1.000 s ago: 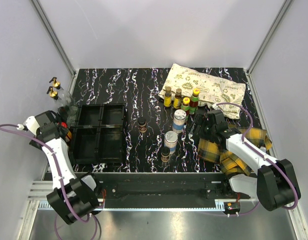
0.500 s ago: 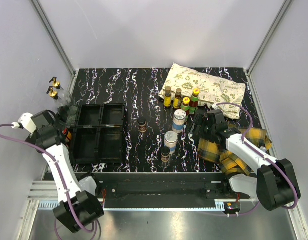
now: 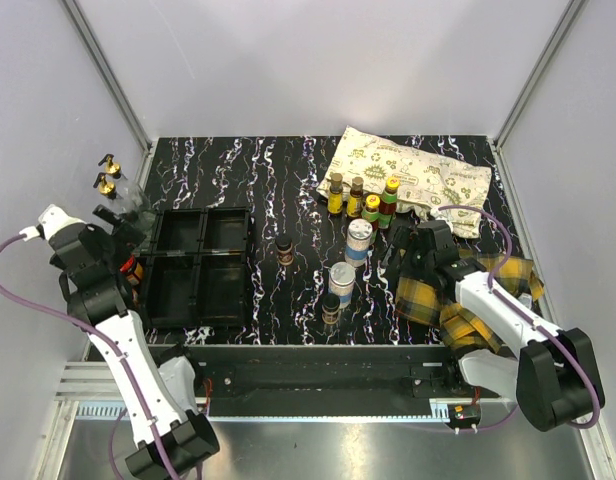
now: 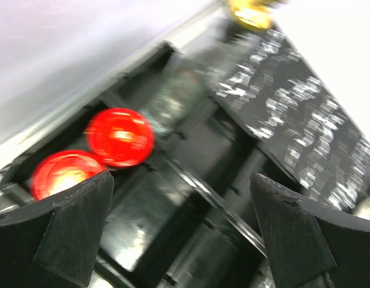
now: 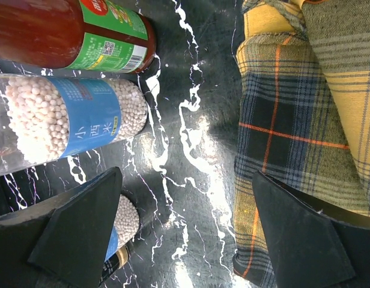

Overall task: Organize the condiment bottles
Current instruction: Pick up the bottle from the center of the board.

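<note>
Looking down from the overhead camera, most of the bottles sit mid-table on the black marbled table [image 3: 228,170]. A row of four sauce bottles [image 3: 356,198] stands right at the edge of a printed pouch [image 3: 413,175]. Just in front of them are two silver-lidded shakers [image 3: 359,240], one nearer the arms than the other. Two tiny dark bottles [image 3: 284,248] stand apart, one between the tray and the shakers, the other near the front edge.

Over on the left, the black tray [image 3: 200,290] has six compartments, and as far as I can tell there's nothing in four of them. Two gold-capped clear bottles [image 3: 107,183] stand in its far-left compartment. Two red-lidded jars [image 4: 119,137] sit side by side in the tray's near-left compartment.

The left gripper [image 4: 182,231] hangs over that left side of the tray, spread wide with nothing between its fingers [image 4: 74,231]. Its camera is pretty blurry, so details are mushy.

The right gripper [image 5: 185,240] is also gaping wide and holding nothing. It sits low over bare table between the shakers and a yellow plaid cloth [image 5: 293,120]. In its view a red sauce bottle with a green label [image 5: 71,33] and a blue-labelled shaker full of white beads [image 5: 65,123] are just to one side, not touching the fingers.
</note>
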`<action>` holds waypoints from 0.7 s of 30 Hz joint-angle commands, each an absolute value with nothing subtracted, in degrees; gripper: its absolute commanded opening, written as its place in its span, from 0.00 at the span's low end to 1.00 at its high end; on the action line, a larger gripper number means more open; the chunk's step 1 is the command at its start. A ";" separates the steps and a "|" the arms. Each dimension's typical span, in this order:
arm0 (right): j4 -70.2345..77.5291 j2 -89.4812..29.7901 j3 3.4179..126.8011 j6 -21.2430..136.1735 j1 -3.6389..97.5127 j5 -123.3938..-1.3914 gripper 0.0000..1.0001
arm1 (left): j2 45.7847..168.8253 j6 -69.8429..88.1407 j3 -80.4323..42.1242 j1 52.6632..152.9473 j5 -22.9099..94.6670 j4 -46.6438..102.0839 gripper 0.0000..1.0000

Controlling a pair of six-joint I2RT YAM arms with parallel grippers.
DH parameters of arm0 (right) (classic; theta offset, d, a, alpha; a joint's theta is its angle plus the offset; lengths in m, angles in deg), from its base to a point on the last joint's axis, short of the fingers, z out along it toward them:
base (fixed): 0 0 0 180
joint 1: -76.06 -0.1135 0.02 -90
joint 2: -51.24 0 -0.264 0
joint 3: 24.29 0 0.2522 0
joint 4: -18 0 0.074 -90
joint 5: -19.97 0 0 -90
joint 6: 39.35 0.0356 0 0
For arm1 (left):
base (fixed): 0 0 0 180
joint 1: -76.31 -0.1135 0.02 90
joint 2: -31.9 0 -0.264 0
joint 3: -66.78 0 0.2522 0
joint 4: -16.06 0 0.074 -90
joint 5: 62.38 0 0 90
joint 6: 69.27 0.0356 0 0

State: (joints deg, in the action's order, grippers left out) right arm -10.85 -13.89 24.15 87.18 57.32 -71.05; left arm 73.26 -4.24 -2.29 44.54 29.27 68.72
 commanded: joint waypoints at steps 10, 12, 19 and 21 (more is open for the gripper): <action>-16.76 -15.39 27.80 87.65 57.61 -69.77 1.00 | 77.15 -5.55 -6.13 75.91 30.35 61.47 0.99; -17.03 -13.90 27.36 87.56 57.61 -69.68 1.00 | 80.39 -5.81 -6.57 80.07 28.42 60.06 0.99; -17.37 -11.08 26.83 86.60 57.61 -72.14 1.00 | 92.26 -3.18 -9.47 101.51 16.91 54.70 0.99; -17.55 -10.99 27.53 85.55 57.61 -71.45 1.00 | 97.19 -1.52 -11.48 105.55 13.74 54.78 0.99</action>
State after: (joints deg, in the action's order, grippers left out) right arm -17.10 -12.12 25.68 87.56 57.34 -70.61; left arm 91.54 -4.70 -6.21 98.96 22.69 59.43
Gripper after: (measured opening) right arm 0.994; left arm 0.984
